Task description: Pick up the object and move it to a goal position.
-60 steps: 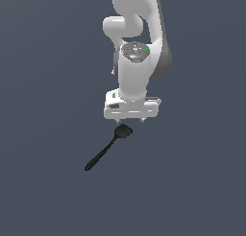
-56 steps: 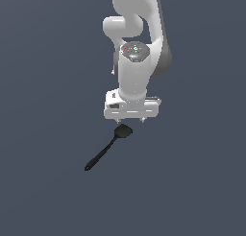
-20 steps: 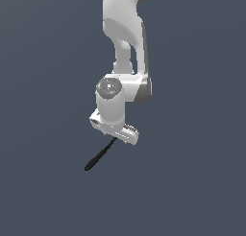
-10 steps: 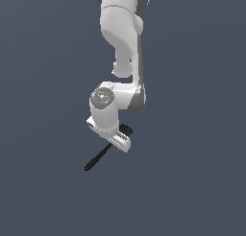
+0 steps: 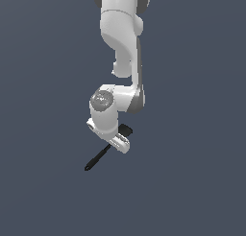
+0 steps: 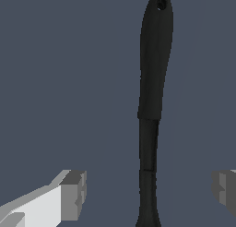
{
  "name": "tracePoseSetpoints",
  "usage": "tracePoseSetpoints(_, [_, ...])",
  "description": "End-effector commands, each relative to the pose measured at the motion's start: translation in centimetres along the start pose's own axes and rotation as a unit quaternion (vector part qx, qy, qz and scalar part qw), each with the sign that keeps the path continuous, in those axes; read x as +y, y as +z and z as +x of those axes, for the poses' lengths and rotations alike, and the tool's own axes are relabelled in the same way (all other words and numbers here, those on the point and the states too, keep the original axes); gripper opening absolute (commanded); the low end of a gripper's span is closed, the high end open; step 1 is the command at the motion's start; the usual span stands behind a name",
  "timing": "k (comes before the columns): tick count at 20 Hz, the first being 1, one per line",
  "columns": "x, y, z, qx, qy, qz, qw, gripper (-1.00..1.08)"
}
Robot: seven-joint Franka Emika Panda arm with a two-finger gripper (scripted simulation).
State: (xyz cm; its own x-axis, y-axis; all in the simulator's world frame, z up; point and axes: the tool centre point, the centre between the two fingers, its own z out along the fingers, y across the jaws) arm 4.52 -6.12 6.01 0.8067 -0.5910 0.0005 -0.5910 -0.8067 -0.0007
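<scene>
Spatula (image 6: pixel 152 83), one only, lies flat on the plain grey worktop (image 5: pixel 43 62), no edges of which show; the single white arm (image 5: pixel 120 43) hangs over its head end. The two fingers (image 6: pixel 73 194) stand apart, one on each side of the thin handle, not touching it. Closing on so narrow a rod could let it roll or slip out. No goal marker is visible.
</scene>
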Motion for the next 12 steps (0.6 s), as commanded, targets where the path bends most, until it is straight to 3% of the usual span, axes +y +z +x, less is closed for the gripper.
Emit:
tracePoseSetpoints(1, [0.0, 1.0, -0.1, 0.0, 0.001, 0.0, 1.0, 1.0])
tracePoseSetpoints(12, [0.0, 4.3, 0.0, 0.0, 0.002, 0.0, 1.0, 1.0])
